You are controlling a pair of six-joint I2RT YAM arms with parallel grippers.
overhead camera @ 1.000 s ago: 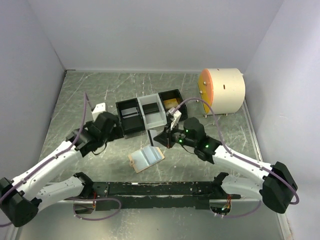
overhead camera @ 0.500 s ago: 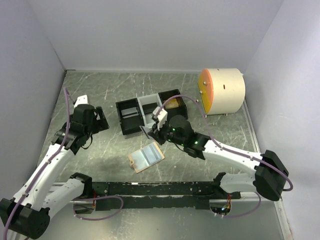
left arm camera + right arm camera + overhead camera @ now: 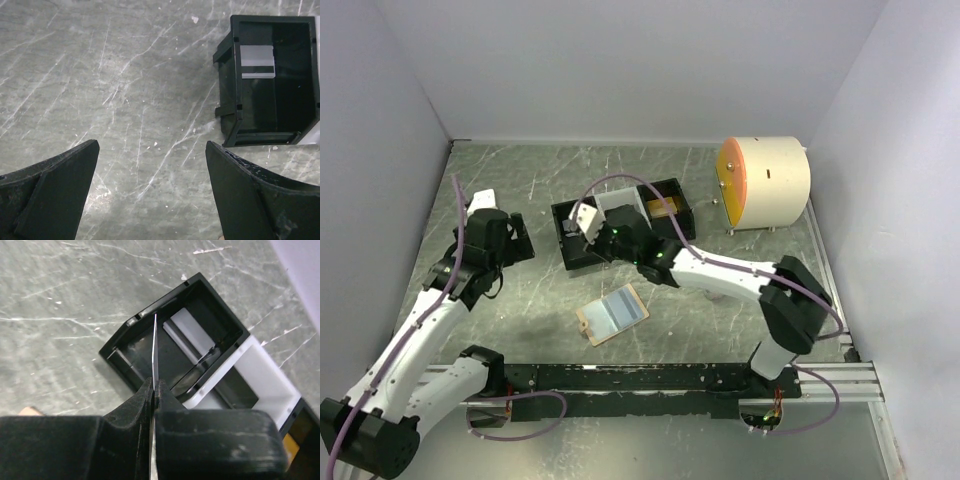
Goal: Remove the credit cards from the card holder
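Wallet (image 3: 612,317): open, blue side up, at 6 o'clock of tray (image 3: 231,100); slot contents unclear.
Left gripper (image 3: 151,146): jaws wide, empty, at 9 o'clock of tray, apparently standing clear.
Right gripper (image 3: 154,386): pinches card (image 3: 154,347) edge-on above tray's left bin, apparently to drop it.
Tray contents: silver card (image 3: 258,61) in left bin, gold card (image 3: 662,207) in right.
Surface: scratched grey table (image 3: 520,180); drum (image 3: 765,183) at 2 o'clock; white walls (image 3: 620,60).

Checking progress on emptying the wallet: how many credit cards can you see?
3. A thin card is pinched edge-on in the right gripper over the tray's left black compartment; a silver-grey card lies in that compartment; a gold card lies in the right one. The wallet may hide more.
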